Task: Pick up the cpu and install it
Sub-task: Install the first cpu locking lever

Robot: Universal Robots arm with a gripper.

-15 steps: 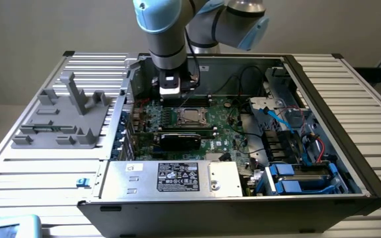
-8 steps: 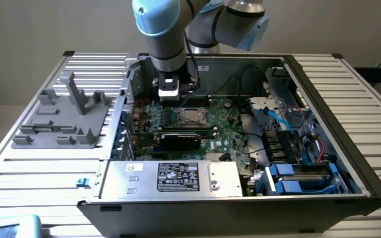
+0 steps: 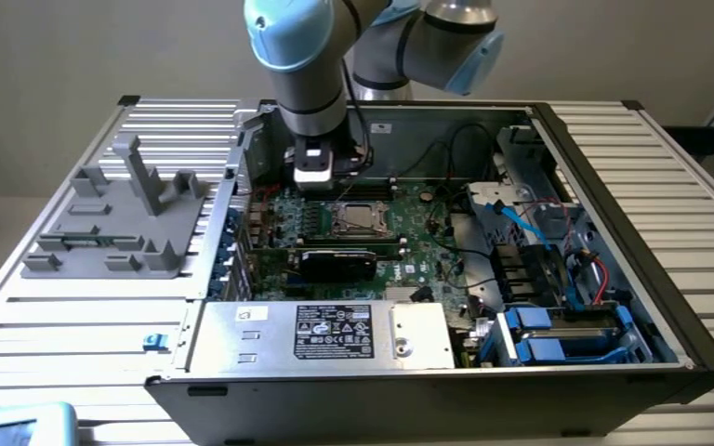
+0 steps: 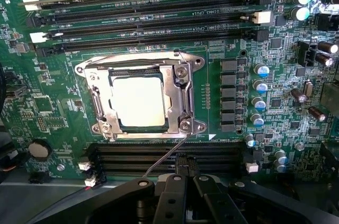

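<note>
Cpu in socket, seemingly flush.

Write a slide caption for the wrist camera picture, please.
The shut gripper hovers above the motherboard, with the cpu lying inside its metal-framed socket.

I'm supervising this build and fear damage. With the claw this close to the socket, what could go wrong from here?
1. The thin socket lever runs right up to the shut claw; a sideways move could snag or bend it.
2. The cpu lies inside the socket frame, but whether it sits flat is unclear; pressing there might damage it.
</note>
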